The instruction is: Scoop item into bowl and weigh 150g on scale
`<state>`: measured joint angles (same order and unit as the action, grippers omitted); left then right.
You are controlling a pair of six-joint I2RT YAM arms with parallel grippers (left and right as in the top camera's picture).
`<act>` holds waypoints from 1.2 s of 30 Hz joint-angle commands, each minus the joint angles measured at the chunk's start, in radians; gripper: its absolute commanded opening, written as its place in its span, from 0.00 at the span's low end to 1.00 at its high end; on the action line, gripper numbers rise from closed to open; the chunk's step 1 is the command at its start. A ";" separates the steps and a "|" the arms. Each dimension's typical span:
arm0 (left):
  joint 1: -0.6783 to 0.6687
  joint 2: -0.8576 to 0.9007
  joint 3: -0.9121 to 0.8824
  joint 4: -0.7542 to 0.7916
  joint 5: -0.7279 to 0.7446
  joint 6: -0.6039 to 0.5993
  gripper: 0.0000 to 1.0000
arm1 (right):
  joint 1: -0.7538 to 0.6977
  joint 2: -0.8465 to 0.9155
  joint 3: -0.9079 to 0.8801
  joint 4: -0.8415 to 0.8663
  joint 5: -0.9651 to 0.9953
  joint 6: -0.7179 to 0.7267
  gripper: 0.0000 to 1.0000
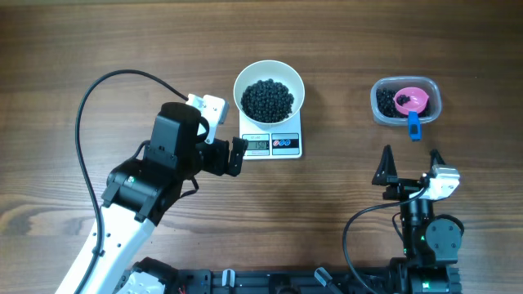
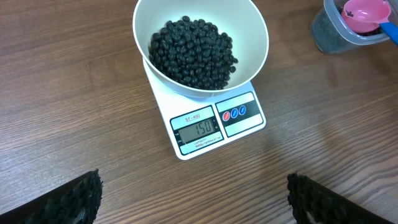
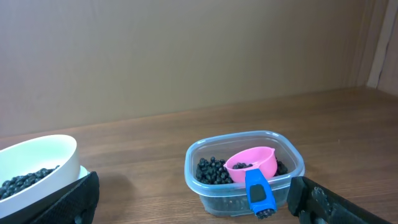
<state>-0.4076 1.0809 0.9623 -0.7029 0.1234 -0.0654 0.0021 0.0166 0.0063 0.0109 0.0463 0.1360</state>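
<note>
Bowl's on the scale and the readout says 150, looks about done to me

White bowl [image 1: 242,88] full of black beans [image 1: 267,100] sits right on the scale [image 1: 274,145]. Left gripper [image 1: 239,156] is just beside the scale's left edge, pointing at it, jaws wide apart, holding nothing. Right gripper [image 1: 410,155], also spread wide and empty, is well off to the scale's right. The clear tub [image 1: 434,106] is straight ahead of it with some beans and the pink scoop [image 1: 411,100] inside, blue handle pointing back at that claw.

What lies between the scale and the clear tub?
Nothing but bare table separates the scale from the clear tub; the overhead view shows this.
</note>
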 commanded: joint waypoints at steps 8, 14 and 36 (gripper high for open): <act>-0.003 0.002 0.005 0.000 -0.010 -0.003 1.00 | 0.020 -0.014 -0.001 -0.012 -0.069 -0.084 1.00; -0.003 0.002 0.005 0.000 -0.010 -0.003 1.00 | 0.020 -0.013 -0.001 -0.011 -0.070 -0.082 1.00; -0.003 0.002 0.005 0.000 -0.010 -0.003 1.00 | 0.020 -0.013 -0.001 -0.011 -0.074 -0.159 1.00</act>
<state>-0.4076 1.0809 0.9623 -0.7029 0.1234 -0.0654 0.0273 0.0162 0.0063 -0.0002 -0.0113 -0.0063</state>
